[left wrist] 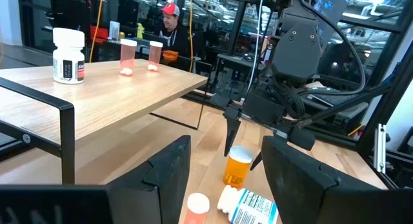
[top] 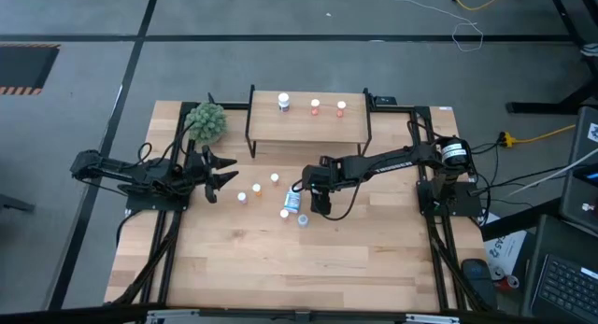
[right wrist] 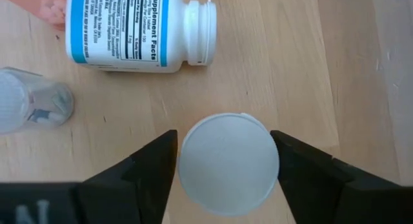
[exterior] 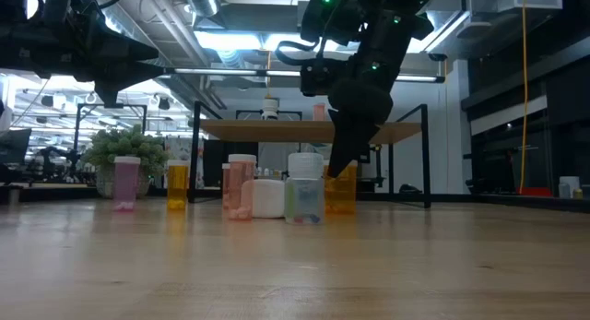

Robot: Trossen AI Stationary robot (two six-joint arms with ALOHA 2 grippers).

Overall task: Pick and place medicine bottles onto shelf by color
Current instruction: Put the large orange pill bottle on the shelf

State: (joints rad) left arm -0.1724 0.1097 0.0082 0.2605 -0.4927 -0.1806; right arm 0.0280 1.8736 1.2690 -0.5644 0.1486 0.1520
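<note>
My right gripper (right wrist: 227,161) points steeply down over an upright orange bottle (left wrist: 237,167) in the table's middle, one finger on either side of its white cap (right wrist: 229,162). Just beyond it lies a white bottle with a blue label (right wrist: 129,30), and a clear bottle (right wrist: 32,104) stands beside that. More small bottles (top: 256,187) stand to the left. On the shelf (top: 308,126) stand a white bottle (top: 283,102) and two pink ones (top: 316,105). My left gripper (top: 222,172) waits open at the table's left, near the green plant ball. My right gripper's fingers (right wrist: 151,166) stand close against the two sides of the orange bottle's white cap, coming from above. I cannot tell whether they touch it. The bottle stands upright on the table.
A green spiky plant ball (top: 207,121) sits at the far left, next to the shelf. The shelf's black frame legs (left wrist: 68,137) stand on the table's far half. The near half of the wooden table (top: 299,268) is bare. A person shows in the room beyond.
</note>
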